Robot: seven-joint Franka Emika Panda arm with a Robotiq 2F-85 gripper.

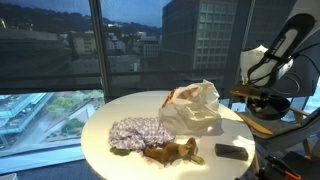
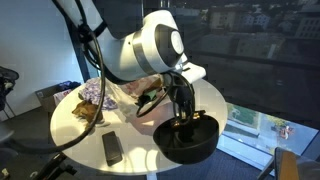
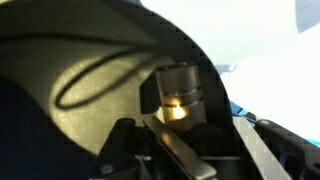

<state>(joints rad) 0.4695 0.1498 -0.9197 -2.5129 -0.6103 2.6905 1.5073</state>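
end effector: fingertips hidden inside black bowl, opening unreadable | wrist view: blurred, dark; small cylinder just ahead of end effector unidentifiable | arm above it cut by picture edge

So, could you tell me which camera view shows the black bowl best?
An exterior view shows the bowl whole, rim and wall. The wrist view shows only its dark inside, close up. In an exterior view across the table, I can also make it out.
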